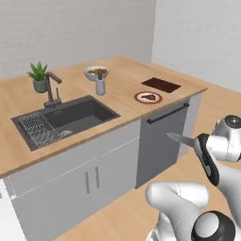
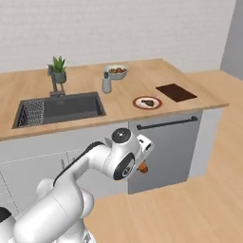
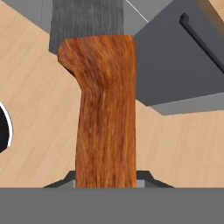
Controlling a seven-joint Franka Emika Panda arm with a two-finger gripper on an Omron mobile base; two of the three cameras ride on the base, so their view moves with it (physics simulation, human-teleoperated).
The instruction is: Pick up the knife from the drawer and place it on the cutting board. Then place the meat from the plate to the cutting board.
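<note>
Knife is clamped by its orange-brown handle in the closed end effector, so that the blade projects forward, clear of the arm, seemingly for a flat set-down. It is held low, in front of the grey cabinet fronts, below bench height. Well above and beyond the end effector, the cutting board lies near the bench corner, with the plate just beside it and the meat resting on the plate, probably so both transfers stay short. No brand, label or writing can be read anywhere.
</note>
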